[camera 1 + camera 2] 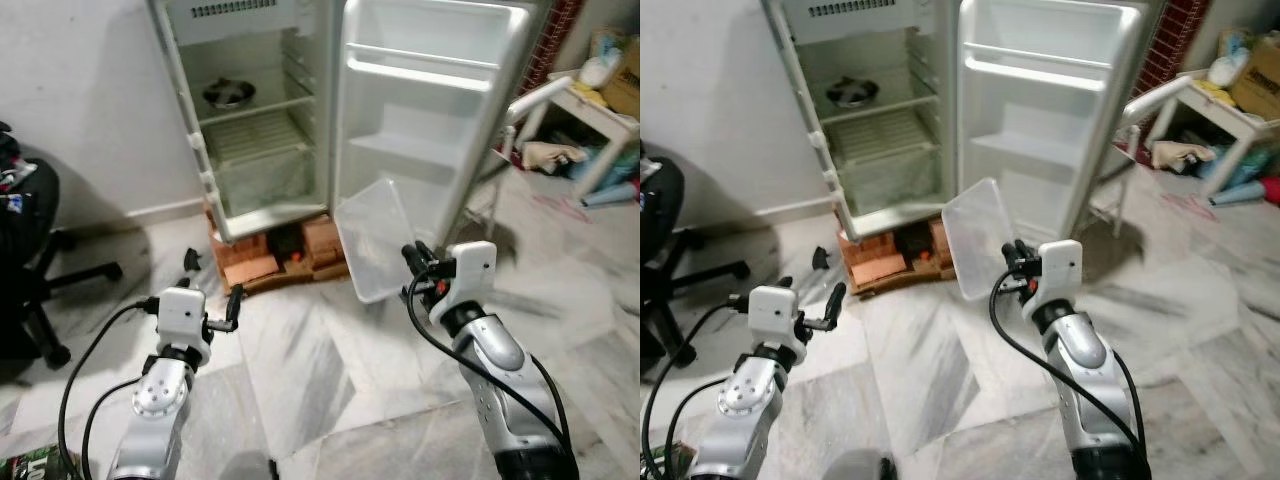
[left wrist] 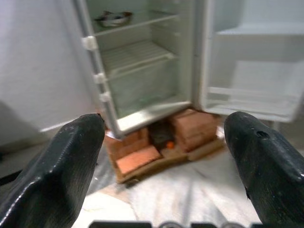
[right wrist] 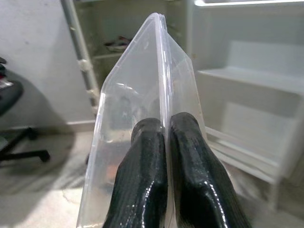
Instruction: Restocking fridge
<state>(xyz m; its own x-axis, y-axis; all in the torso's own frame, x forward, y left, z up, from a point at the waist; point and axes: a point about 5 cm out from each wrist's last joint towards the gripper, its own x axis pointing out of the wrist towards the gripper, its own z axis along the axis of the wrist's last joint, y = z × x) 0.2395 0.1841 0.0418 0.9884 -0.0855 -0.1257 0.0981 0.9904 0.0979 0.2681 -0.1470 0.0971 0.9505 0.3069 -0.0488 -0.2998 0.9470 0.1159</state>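
I have the rig standing on the marble floor facing the refrigerator, which sits raised on a stack of bricks and stands with its door swung fully open, so both the wire shelves and the door racks are within reach for loading. The cabinet is almost bare; a metal bowl sits on the upper shelf. An office chair stands well apart on my left, and a white table with clutter is off to my right. The right gripper is clamped on one edge of a clear plastic tray, the fingers pinching its thin wall so the tray projects edge-up ahead of the wrist, toward the open door. I judge this hold suits sliding it in flat. The left gripper is spread wide and carries nothing, held low toward the fridge base.
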